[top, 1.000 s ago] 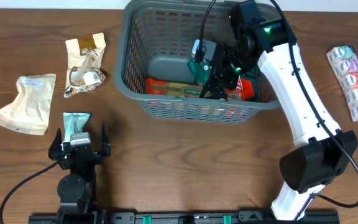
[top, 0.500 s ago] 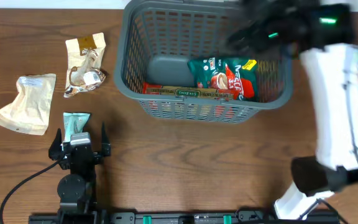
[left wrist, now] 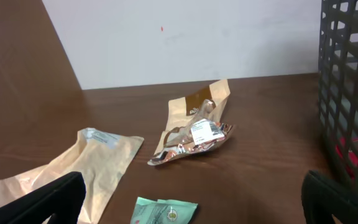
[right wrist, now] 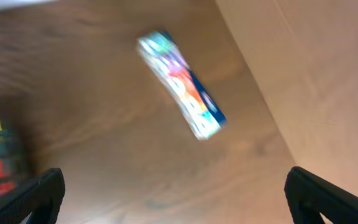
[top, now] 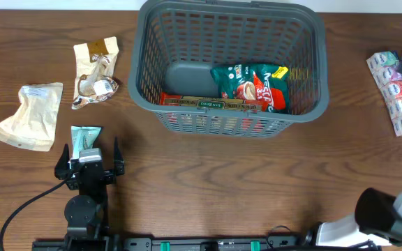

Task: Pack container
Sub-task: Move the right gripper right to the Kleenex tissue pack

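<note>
The container (top: 142, 70) is a large dark grey slotted basket at the back middle of the table; its wall (left wrist: 350, 93) fills the right edge of the left wrist view. Inside lie a green and red snack packet (top: 251, 85) and a flat red and brown pack (top: 199, 103). My left gripper (top: 90, 150) rests open near the front left, with a small teal packet (top: 85, 136) (left wrist: 165, 212) lying on the table below and ahead of its fingers, untouched. My right gripper (right wrist: 176, 194) is open and empty above the table's right side, over a colourful strip pack (right wrist: 180, 84) (top: 396, 93).
A brown foil packet (top: 96, 73) (left wrist: 194, 129) and a beige pouch (top: 25, 116) (left wrist: 86, 165) lie left of the container. The right arm's base (top: 382, 217) stands at the front right. A white wall runs behind the table.
My right arm has come out of the container and swung to the far right, leaving the green snack packet inside. The left arm has not moved.
</note>
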Motion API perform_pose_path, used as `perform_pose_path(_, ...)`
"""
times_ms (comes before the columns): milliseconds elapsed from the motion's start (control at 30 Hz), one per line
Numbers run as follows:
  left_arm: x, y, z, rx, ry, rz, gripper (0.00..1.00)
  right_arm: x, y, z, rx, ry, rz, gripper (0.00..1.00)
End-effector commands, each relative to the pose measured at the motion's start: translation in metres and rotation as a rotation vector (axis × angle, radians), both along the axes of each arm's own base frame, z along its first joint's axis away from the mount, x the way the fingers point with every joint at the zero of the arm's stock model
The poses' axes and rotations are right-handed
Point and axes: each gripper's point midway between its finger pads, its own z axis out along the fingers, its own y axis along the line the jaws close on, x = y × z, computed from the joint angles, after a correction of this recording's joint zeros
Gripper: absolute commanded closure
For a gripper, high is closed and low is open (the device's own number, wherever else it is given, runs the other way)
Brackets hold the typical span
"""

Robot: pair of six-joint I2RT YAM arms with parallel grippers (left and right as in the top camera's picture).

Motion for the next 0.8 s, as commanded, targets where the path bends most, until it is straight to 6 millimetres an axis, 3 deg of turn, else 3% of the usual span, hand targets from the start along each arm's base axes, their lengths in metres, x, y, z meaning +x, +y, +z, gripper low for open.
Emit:
perform_pose_path(0,0.000,0.004,-0.017,0.010,0.042,0.023,0.01,-0.017,-0.040,-0.024,0.030,0.047,-0.184,0.01)
perform_pose_path(133,0.000,0.004,-0.017,0.010,0.042,0.023,0.01,-0.036,-0.070,-0.051,0.086,0.084,-0.299,0.01)
perform_pose_path(300,0.000,0.004,-0.017,0.010,0.042,0.023,0.01,-0.033,-0.091,-0.089,0.149,0.099,-0.284,0.01)
perform_pose_path(467,0.000,0.004,-0.017,0.010,0.042,0.023,0.01,-0.010,-0.098,-0.131,0.154,0.111,-0.137,0.01)
perform_pose_path(767,0.000,0.004,-0.017,0.010,0.042,0.023,0.01,0.027,-0.087,-0.213,0.289,0.178,0.098,0.01)
